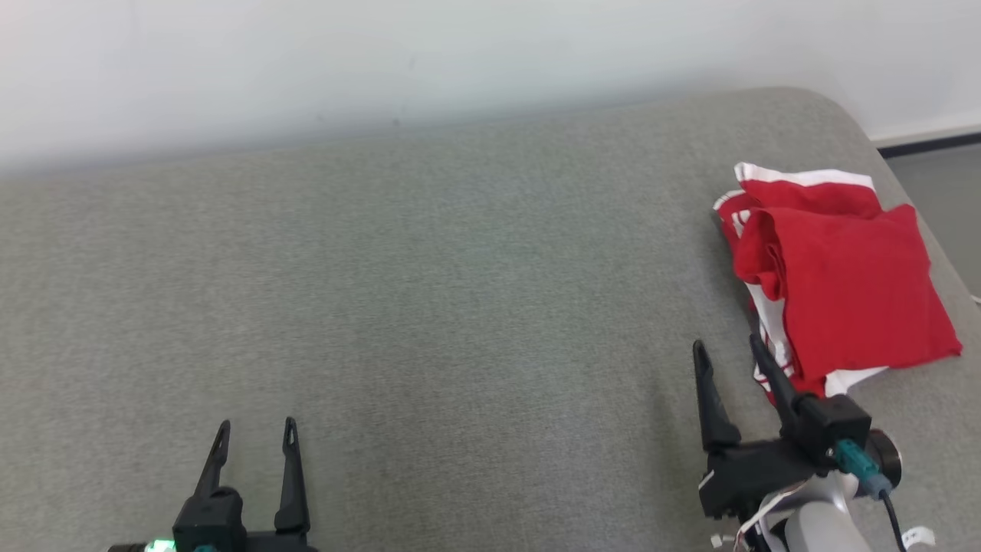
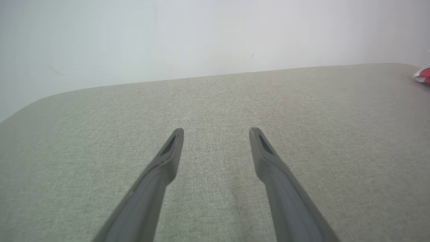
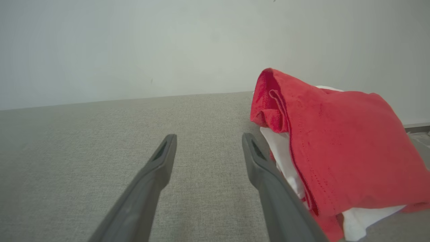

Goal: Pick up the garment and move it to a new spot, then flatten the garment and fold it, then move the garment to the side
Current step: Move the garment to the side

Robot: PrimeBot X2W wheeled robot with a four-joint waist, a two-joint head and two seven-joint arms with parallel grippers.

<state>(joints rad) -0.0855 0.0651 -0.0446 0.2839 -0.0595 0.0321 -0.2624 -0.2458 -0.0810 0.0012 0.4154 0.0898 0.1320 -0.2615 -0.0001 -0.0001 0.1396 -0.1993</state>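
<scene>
At far right, the garment (image 1: 843,284) hides its lower folds; right gripper (image 1: 726,342) and left gripper (image 1: 257,422) show jaws wide, empty.

Soft, even light; a faint shadow beside the right gripper (image 1: 726,343) on the grey surface (image 1: 460,307); wrist views slightly hazy.

red garment (image 1: 843,284), seemingly white-striped; grey surface (image 1: 460,307)

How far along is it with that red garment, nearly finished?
Nearly finished, it seems. Done: the garment lies folded near the right edge of the table. In hand: nothing; the right claw stands open beside it, the left claw open over bare table. Left: probably just backing away.
</scene>
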